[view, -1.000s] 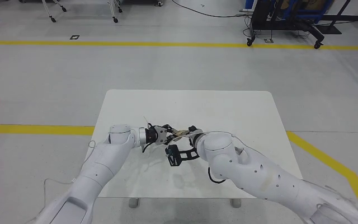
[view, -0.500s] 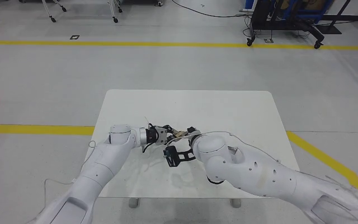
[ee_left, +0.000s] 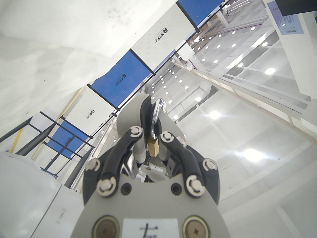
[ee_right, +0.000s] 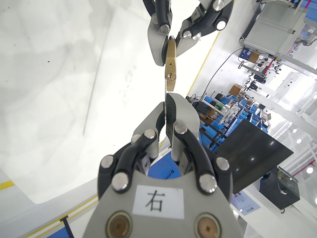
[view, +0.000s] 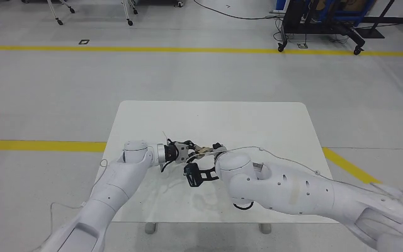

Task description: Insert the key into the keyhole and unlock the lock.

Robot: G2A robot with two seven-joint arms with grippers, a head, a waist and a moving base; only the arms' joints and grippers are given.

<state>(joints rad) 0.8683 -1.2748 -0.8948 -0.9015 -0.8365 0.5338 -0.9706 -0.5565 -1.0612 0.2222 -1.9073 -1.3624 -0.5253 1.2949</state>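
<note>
Above the white table (view: 271,126), my left gripper (view: 184,151) is shut on a small brass padlock (view: 200,150). In the left wrist view the brass body (ee_left: 153,147) and silver shackle (ee_left: 157,115) sit between the fingers. In the right wrist view the padlock (ee_right: 171,60) hangs from the left gripper (ee_right: 169,50), its keyhole (ee_right: 170,75) facing the camera and unfilled. My right gripper (ee_right: 165,103) is shut on the key (ee_right: 164,92). Its thin blade is seen edge-on, running along the side of the lock's lower end beside the keyhole. From above, the right gripper (view: 211,152) meets the lock from the other side.
Both grippers work over the table's middle front, with bare tabletop (view: 252,120) behind and to the right. The right arm's bulky upper part (view: 252,179) covers the front right of the table. Yellow floor lines (view: 189,48) and distant carts lie beyond.
The right arm's elbow and upper part swung right and away from the table's front edge. Its wrist shifted slightly left. The left gripper and lock stayed in place.
</note>
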